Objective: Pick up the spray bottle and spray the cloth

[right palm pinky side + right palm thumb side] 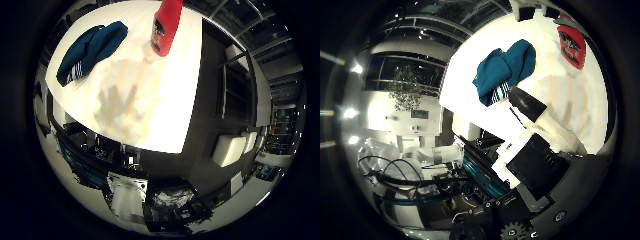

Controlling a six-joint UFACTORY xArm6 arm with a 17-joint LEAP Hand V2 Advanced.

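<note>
On the white table (170, 100), red spray bottle (166, 25) beside blue cloth (92, 47).
Hand (535, 150) above both, fingers straight, holding nothing.

My hand (535, 150) was built of white blocks and black housings, one finger capped in a dark rounded tip. Near its base sat a small gear and what looked like silver screws.

Premises appear to be a robotics lab or workshop. Evidence: a white work surface (175, 100) on a dark frame, dark open shelving (235, 90) beside it, exposed ceiling framing (445, 20) with strip lights, and equipment clutter on the floor (165, 205) below the surface. Detail is poor; identification tentative.
</note>
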